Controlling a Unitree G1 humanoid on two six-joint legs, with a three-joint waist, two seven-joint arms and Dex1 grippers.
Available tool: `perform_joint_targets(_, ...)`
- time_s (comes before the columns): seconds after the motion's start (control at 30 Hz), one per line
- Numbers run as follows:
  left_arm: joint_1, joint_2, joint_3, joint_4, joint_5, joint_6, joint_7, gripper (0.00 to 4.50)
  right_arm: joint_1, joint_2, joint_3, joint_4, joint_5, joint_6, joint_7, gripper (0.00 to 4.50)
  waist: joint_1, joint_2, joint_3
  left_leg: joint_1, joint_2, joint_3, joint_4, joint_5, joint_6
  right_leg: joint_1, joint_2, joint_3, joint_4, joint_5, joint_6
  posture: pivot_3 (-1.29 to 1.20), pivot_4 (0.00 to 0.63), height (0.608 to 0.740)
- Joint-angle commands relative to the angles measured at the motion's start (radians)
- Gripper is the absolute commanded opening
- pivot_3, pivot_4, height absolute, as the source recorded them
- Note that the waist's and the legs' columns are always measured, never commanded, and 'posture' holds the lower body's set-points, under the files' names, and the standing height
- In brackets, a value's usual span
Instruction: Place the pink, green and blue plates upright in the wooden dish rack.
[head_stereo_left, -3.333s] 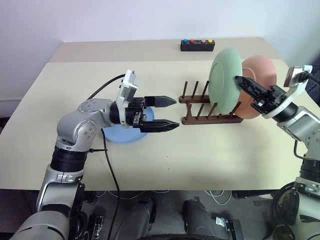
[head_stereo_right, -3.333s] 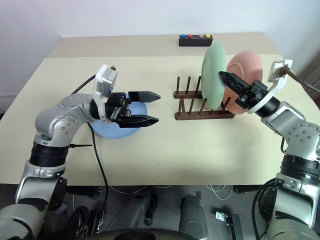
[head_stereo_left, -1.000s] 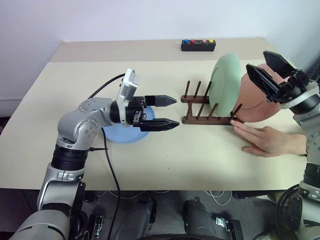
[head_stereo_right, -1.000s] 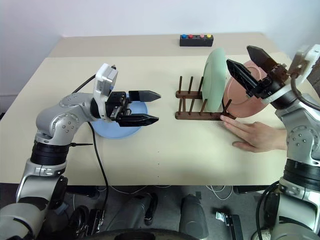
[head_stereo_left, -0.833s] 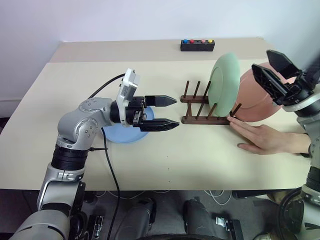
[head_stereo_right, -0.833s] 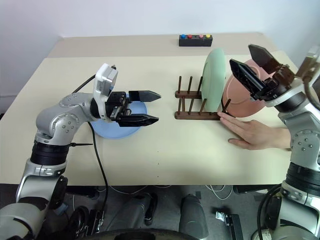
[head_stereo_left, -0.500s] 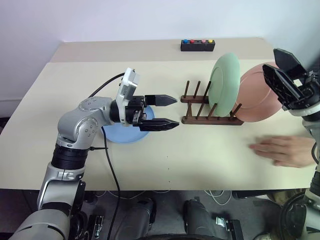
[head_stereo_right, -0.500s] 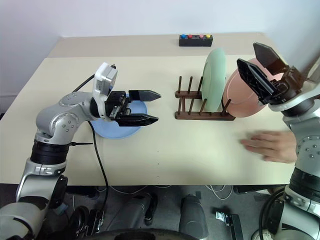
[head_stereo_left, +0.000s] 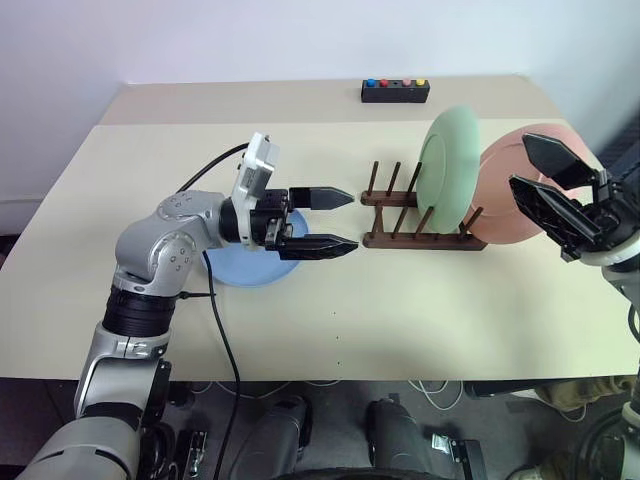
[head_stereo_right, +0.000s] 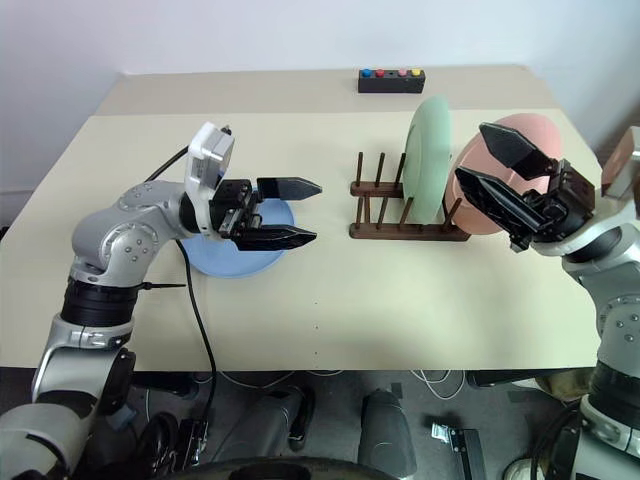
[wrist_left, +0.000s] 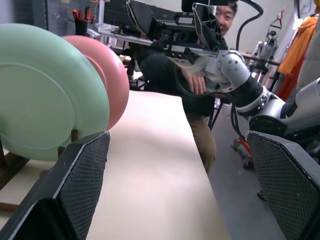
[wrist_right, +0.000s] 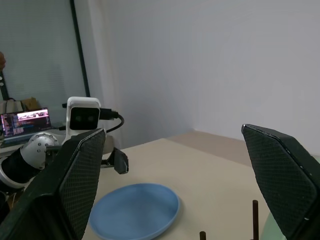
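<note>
The wooden dish rack (head_stereo_left: 418, 222) stands right of the table's middle. The green plate (head_stereo_left: 450, 165) stands upright between its pegs. At the rack's right end the pink plate (head_stereo_left: 505, 165) stands on edge, tilted away from the green one. Left of the rack the blue plate (head_stereo_left: 232, 270) lies flat on the table. My left gripper (head_stereo_left: 352, 220) hovers open over the blue plate's right side, pointing at the rack with nothing between its fingers. Just in front of the pink plate, my right gripper (head_stereo_left: 520, 162) is open and empty, apart from it.
A black box with coloured buttons (head_stereo_left: 395, 91) sits at the far edge of the table (head_stereo_left: 400, 320). A person (wrist_left: 200, 85) stands past the table's right end, behind my right arm.
The person's hand that rested by the rack's right end has left the table. My right gripper has drawn back and higher, away from the pink plate. My left arm has kept still.
</note>
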Motion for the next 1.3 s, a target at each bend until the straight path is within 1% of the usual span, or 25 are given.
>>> perform_joint_targets(0.03,-0.02,0.011,0.008,-0.009,0.003,-0.016,-0.011,4.5,0.011,-0.015,-0.002,-0.044,-0.005,-0.009,0.013,4.45,0.001,0.0,0.0,0.0,0.0,0.0,0.0,0.0,0.0,0.0,0.0,0.0,0.0,0.0,0.0,0.0,0.15,0.74)
perform_joint_targets(0.37,-0.024,0.008,0.009,-0.005,0.006,-0.013,-0.013,4.5,0.057,-0.031,0.015,-0.071,-0.02,-0.008,0.04,4.45,0.001,0.0,0.0,0.0,0.0,0.0,0.0,0.0,0.0,0.0,0.0,0.0,0.0,0.0,0.0,0.0,0.15,0.74)
perform_joint_targets(0.53,-0.026,0.014,0.013,0.005,0.013,-0.018,-0.02,4.5,0.106,-0.059,0.061,-0.098,-0.088,-0.016,0.083,4.45,0.001,0.0,0.0,0.0,0.0,0.0,0.0,0.0,0.0,0.0,0.0,0.0,0.0,0.0,0.0,0.0,0.15,0.74)
perform_joint_targets(0.67,-0.027,0.018,0.017,0.01,0.019,-0.021,-0.024,4.5,0.114,-0.07,0.073,-0.108,-0.101,-0.016,0.094,4.45,0.0,0.0,0.0,0.0,0.0,0.0,0.0,0.0,0.0,0.0,0.0,0.0,0.0,0.0,0.0,0.0,0.15,0.74)
perform_joint_targets(0.77,-0.021,0.033,0.02,0.013,0.028,-0.026,-0.027,4.5,0.113,-0.067,0.082,-0.115,-0.109,-0.016,0.093,4.45,0.0,0.0,0.0,0.0,0.0,0.0,0.0,0.0,0.0,0.0,0.0,0.0,0.0,0.0,0.0,0.0,0.15,0.74)
perform_joint_targets(1.0,-0.032,0.107,0.049,0.069,0.057,-0.063,-0.048,4.5,0.107,-0.064,0.1,-0.108,-0.14,-0.027,0.096,4.45,0.001,0.0,0.0,0.0,0.0,0.0,0.0,0.0,0.0,0.0,0.0,0.0,0.0,0.0,0.0,0.0,0.15,0.74)
perform_joint_targets(1.17,-0.048,0.13,0.063,0.116,0.094,-0.107,-0.037,4.5,0.098,-0.061,0.112,-0.105,-0.149,-0.029,0.097,4.45,0.001,0.0,0.0,0.0,0.0,0.0,0.0,0.0,0.0,0.0,0.0,0.0,0.0,0.0,0.0,0.0,0.15,0.74)
perform_joint_targets(1.3,-0.095,0.168,0.096,0.212,0.146,-0.138,0.001,4.5,0.091,-0.058,0.13,-0.113,-0.153,-0.029,0.095,4.45,0.0,-0.001,0.0,0.0,0.0,0.0,0.0,0.0,0.0,0.0,0.0,0.0,0.0,0.0,0.0,0.0,0.15,0.74)
